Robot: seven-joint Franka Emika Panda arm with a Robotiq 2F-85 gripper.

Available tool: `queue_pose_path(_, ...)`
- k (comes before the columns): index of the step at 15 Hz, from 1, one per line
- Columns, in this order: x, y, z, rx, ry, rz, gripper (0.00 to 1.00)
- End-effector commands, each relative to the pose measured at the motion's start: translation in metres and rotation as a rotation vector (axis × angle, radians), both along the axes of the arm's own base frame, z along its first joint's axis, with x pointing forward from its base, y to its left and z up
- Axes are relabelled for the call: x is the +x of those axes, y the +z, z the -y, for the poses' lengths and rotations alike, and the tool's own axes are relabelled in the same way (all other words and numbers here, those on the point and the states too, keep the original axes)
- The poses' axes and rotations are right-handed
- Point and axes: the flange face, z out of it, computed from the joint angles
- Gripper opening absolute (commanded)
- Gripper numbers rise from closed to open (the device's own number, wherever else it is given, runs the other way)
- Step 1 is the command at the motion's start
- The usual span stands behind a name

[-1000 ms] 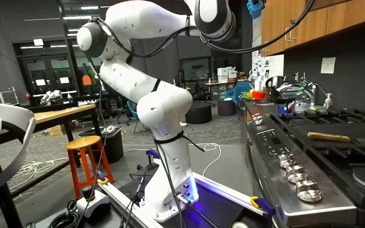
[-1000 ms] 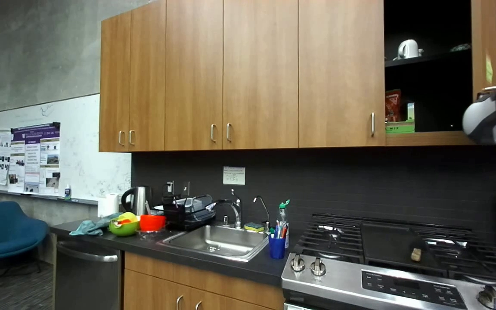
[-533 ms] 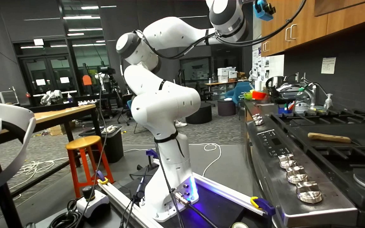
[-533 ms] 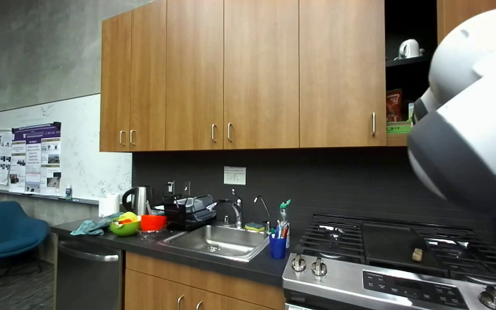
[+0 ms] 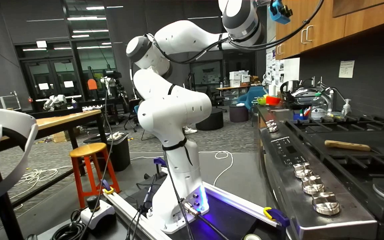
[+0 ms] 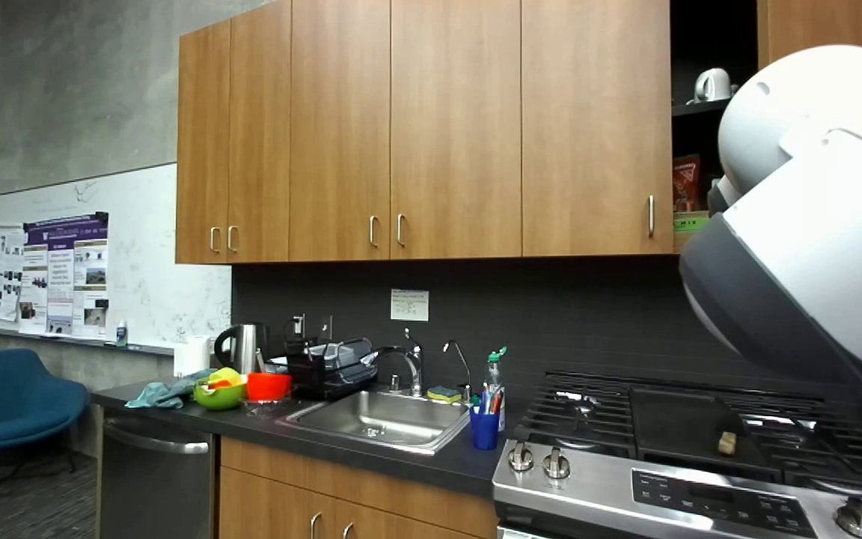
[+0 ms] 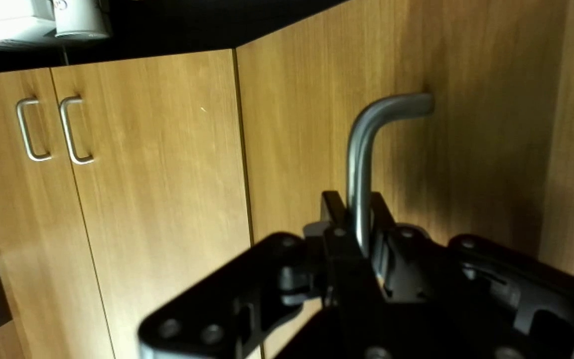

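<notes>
A long row of cupboards (image 6: 456, 135) hangs up there, smooth tan wood with fine upright grain. The arm (image 5: 173, 111), all rounded white shells and grey-capped joints, reaches up to about their height. Under them sits the stove (image 6: 595, 479), flat steel in front and black bars on top. One door (image 7: 476, 144) of that same wood stands at an angle to the two flat doors (image 7: 152, 174) beside it, part of its face dark with shadow. The claw (image 7: 357, 212), black and hinged, is nearly closed, its slim fingers (image 7: 333, 205) set on either side of the handle (image 7: 359, 159) and, as far as I can see, gripping it. The handle lies squarely between them: a round grey metal rod, straight along the grip, then bending over to meet the wood. Two matching pulls (image 7: 67, 130) sit on the neighbours.
</notes>
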Motion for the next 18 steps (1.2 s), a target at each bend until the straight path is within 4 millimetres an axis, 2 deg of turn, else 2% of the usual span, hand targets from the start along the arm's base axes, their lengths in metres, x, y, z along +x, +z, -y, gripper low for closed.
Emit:
queue_pose_path(1,-0.054,-0.023,0.043,0.069,-0.128,0.004,0.03)
queue_pose_path(3,-0.056,-0.024,0.043,0.061,-0.124,0.0,0.03)
queue_pose_path(4,-0.004,-0.002,0.0,-0.018,0.007,-0.01,0.13)
queue_pose_path(18,-0.005,-0.003,0.0,-0.025,0.009,-0.015,0.13)
